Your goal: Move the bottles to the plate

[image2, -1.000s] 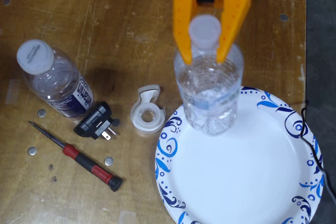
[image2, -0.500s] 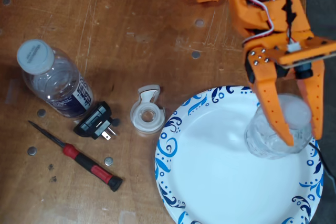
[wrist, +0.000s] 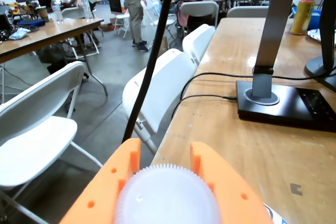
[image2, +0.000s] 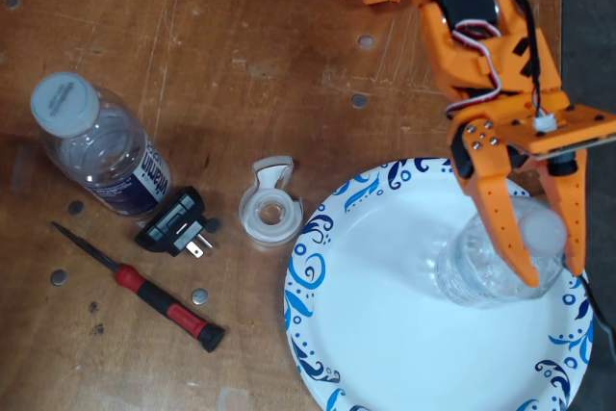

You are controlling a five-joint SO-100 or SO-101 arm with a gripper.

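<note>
Scuffed matt wooden table (image2: 192, 45), clear ribbed plastic bottle (image2: 481, 271), smooth paper plate (image2: 385, 315), orange plastic claw (image2: 553, 276).

Scuffed wooden worktop (image2: 241, 36) — on it: plate (image2: 385, 334), blue-label bottle (image2: 101, 151), tape dispenser (image2: 269, 204), black plug adapter (image2: 178, 223), screwdriver (image2: 144, 288).

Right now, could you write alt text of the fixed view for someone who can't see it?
An orange gripper is closed around a clear ribbed bottle standing on a white plate with blue swirls. To the left on the wooden table stand a second bottle with a white cap, a black plug adapter, a tape dispenser and a red-handled screwdriver.
</note>
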